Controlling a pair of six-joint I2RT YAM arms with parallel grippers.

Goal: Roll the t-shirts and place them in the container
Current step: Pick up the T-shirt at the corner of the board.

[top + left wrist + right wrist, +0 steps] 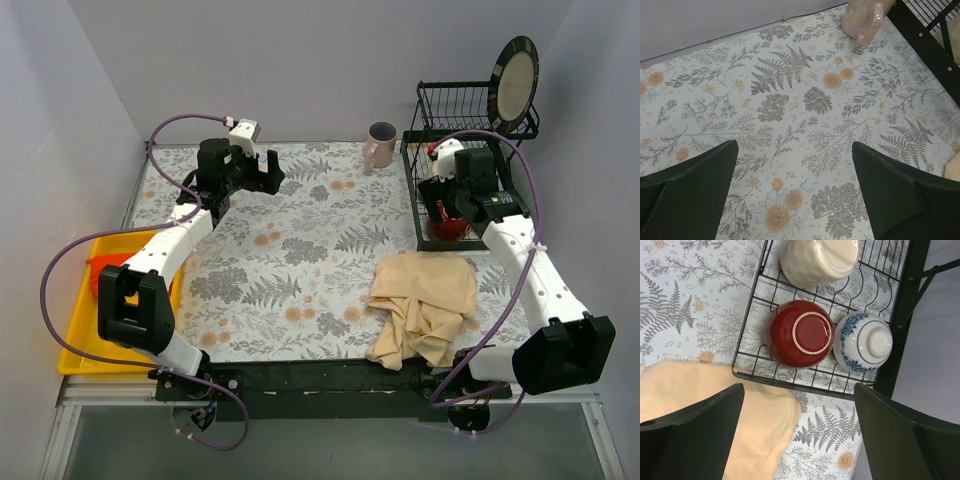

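While left fingers (pixel 690 195) and right fingers (pixel 690 435) stand apart, the red-orange t-shirt (pixel 99 270) is half-hidden.

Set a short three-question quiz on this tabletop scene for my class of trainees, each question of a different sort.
1. True or false: the cream t-shirt lies crumpled, not rolled.
2. Which bowl sits beside the red bowl in the dish rack? A) blue-patterned bowl B) green bowl C) glass bowl
3. Fill in: the left gripper and right gripper both hold nothing, jaws ____.
Key: 1 true; 2 A; 3 open.
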